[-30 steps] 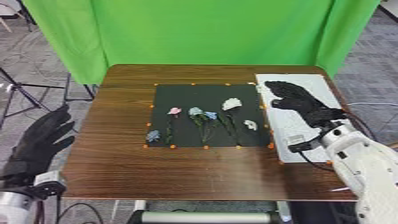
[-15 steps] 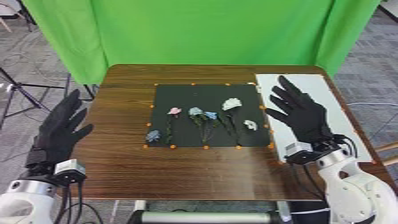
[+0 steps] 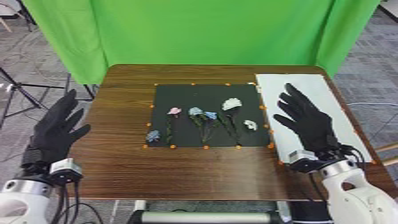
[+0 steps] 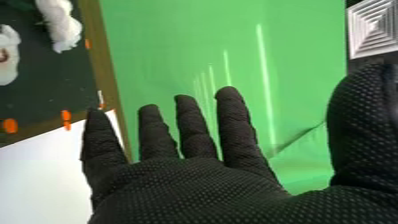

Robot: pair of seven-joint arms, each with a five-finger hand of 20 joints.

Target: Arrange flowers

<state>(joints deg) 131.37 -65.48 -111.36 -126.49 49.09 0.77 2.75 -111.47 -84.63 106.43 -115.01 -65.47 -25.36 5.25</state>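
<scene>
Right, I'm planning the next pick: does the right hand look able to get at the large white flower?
Probably yes: the right hand is open over the white board, and nothing appears to stand between it and the large white flower on the black mat.

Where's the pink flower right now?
In the head view, the pink flower lies on the left part of the black mat, just left of the light-blue flowers and above the lone blue bloom.
</scene>
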